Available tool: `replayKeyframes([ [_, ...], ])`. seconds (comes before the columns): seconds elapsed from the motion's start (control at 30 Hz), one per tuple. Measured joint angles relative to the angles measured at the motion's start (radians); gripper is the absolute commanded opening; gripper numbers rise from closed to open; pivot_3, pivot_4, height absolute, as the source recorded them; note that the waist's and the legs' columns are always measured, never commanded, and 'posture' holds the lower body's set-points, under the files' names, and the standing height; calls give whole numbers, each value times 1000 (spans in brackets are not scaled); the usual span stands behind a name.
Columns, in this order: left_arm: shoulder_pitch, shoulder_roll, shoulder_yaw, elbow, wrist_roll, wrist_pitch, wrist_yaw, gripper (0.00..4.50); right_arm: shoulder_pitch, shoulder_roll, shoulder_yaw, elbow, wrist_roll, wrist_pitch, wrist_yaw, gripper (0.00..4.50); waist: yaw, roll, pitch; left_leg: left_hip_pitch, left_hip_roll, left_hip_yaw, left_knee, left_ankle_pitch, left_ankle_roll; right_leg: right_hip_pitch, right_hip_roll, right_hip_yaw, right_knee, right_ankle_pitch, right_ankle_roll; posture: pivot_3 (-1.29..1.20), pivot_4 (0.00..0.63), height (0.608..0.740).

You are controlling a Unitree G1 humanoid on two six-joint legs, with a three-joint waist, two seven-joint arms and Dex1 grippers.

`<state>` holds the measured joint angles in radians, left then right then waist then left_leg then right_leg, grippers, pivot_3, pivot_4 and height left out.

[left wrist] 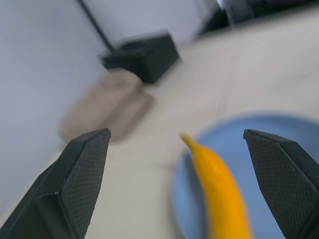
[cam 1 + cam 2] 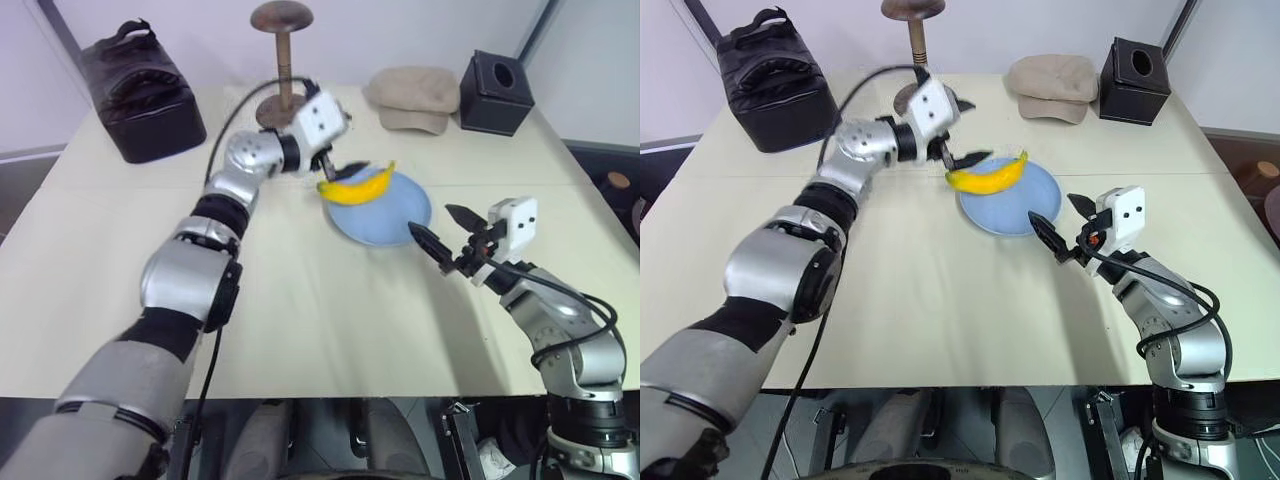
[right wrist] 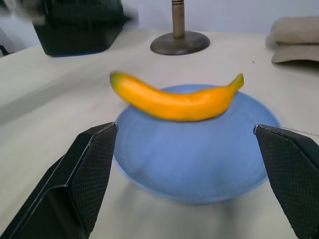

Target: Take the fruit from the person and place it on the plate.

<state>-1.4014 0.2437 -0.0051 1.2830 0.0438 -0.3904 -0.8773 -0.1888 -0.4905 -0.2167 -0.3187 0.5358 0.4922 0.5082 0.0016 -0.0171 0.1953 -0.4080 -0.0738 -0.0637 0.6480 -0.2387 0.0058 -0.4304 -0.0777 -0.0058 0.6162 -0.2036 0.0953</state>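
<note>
Item: banana (image 2: 357, 186), one, curved, smooth yellow skin with a darker tip at one end, lying across the far-left rim of the light-blue plate (image 2: 395, 214) on the pale surface (image 2: 300, 300). Step, by my judgement: placing done, release made; my left gripper (image 2: 340, 166) is moving fast well above the fruit with jaws spread wide and empty. Next calls for drawing that arm clear without nudging the banana; my right gripper (image 2: 445, 228), jaws parted, holds nothing near the plate's other edge.
</note>
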Motion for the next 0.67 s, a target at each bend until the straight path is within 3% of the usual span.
replayKeyframes([
  [0.17,2,143,96,-78,-90,98,-48,4472,-30,-1,6,16,-1,0,14,4500,-14,0,0,1,0,0,0,0,0,0,0,0,2,0,0,0,150,740],
  [0.3,148,223,144,-262,-159,237,-71,4472,-51,-3,10,50,-2,0,30,4500,-16,0,0,1,0,0,0,0,0,0,0,1,3,0,0,0,150,740],
  [0.57,767,313,249,-1034,-302,711,75,4472,-100,-13,6,118,-2,-6,74,4500,-14,1,0,0,0,1,0,0,-1,-3,-3,5,5,0,-1,0,150,740],
  [0.67,924,308,308,-1219,-354,821,154,4472,-118,-16,11,141,-3,-10,91,4500,-9,1,0,1,0,1,0,0,-1,-2,-3,5,4,0,-1,0,150,740],
])
